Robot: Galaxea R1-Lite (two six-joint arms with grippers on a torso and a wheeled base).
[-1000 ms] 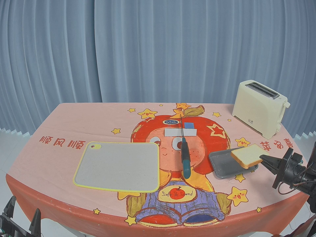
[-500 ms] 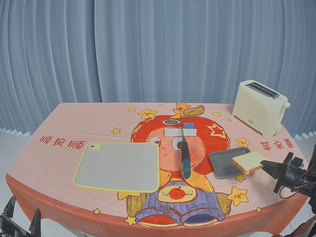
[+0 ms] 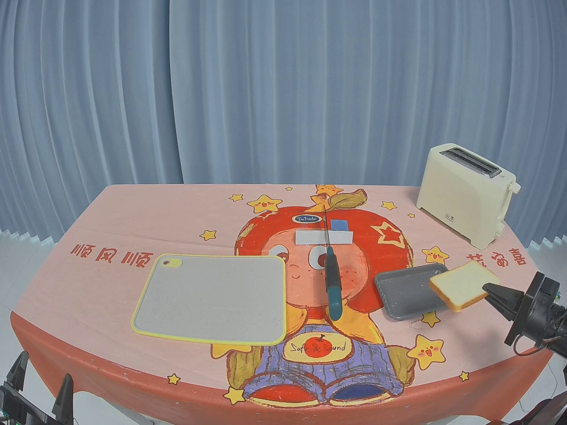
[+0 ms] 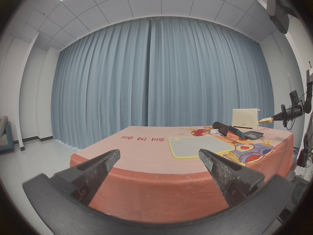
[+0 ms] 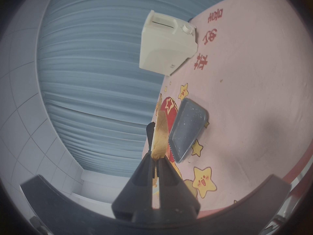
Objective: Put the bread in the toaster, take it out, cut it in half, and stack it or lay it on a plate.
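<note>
Head view is showing the slice of bread (image 3: 464,284) hanging in the air over the right part of the table, held by one edge in the right gripper (image 3: 491,291). The jaws are squeezing the crust, and the two fingers are coming almost together (in the right wrist view the slice (image 5: 160,133) is standing edge-on out of the fingertips (image 5: 156,160)). The slice is lying nearly flat, a little tilted, with its far corner overlapping the right rim of the grey tray (image 3: 404,293) as seen from above. From the left wrist view it is floating clearly above the table surface, beside the toaster (image 4: 245,118).

The tray is sitting on the tablecloth (image 3: 147,219) just to the left of the bread. The cream toaster (image 3: 466,195) is standing upright behind it, near the far right corner, well apart from the slice. A knife (image 3: 332,270) with a blue handle is lying in the middle of the table, its handle pointing toward the robot and its blade crossing a white strip (image 3: 313,237). The grey cutting board (image 3: 212,298) with a yellow rim is lying flat to the left of the knife.

The left gripper (image 4: 158,154) is waiting low in front of the table's near left edge, its jaws standing wide apart and holding nothing.
</note>
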